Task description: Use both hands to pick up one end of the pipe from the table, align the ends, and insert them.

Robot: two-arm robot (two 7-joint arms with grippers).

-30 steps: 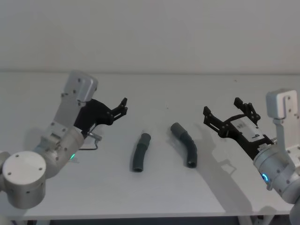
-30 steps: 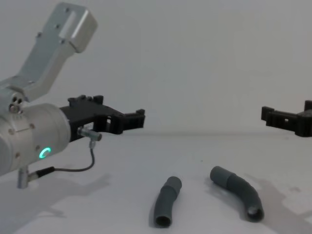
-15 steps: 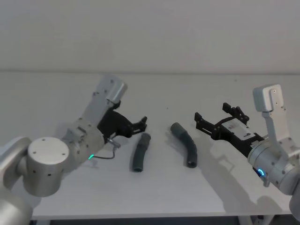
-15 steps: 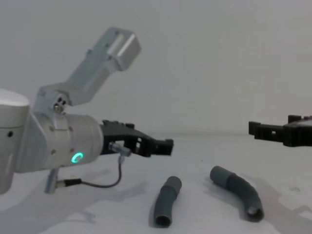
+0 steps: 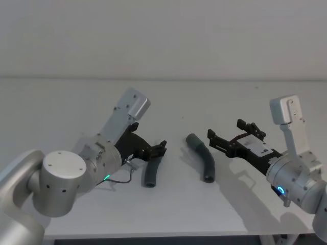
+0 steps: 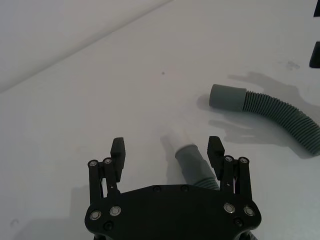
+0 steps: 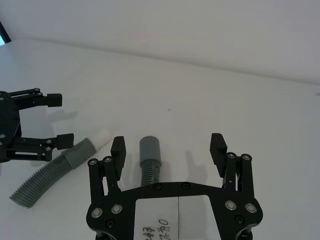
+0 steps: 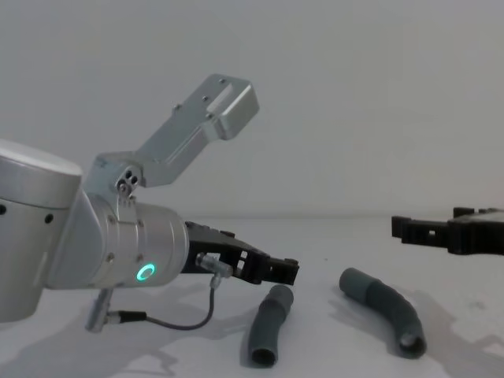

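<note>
The pipe's white-tipped piece (image 6: 192, 167) lies under my released left pincer (image 5: 162, 148), best clenched just behind the tip (image 6: 176, 138), while my right pincer (image 7: 168, 144) hangs released near it.

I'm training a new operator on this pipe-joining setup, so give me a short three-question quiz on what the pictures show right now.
1. True or false: the left gripper is shut on the white-tipped piece.
2. Multiple choice: the white-tipped piece and the socket piece are A) joined together, B) lying apart on the table, C) both lifted.
3. Short answer: which piece does the open right gripper point toward?

Key: 1 false, its fingers stand open on either side of the piece; 2 B; 3 the socket piece.
</note>
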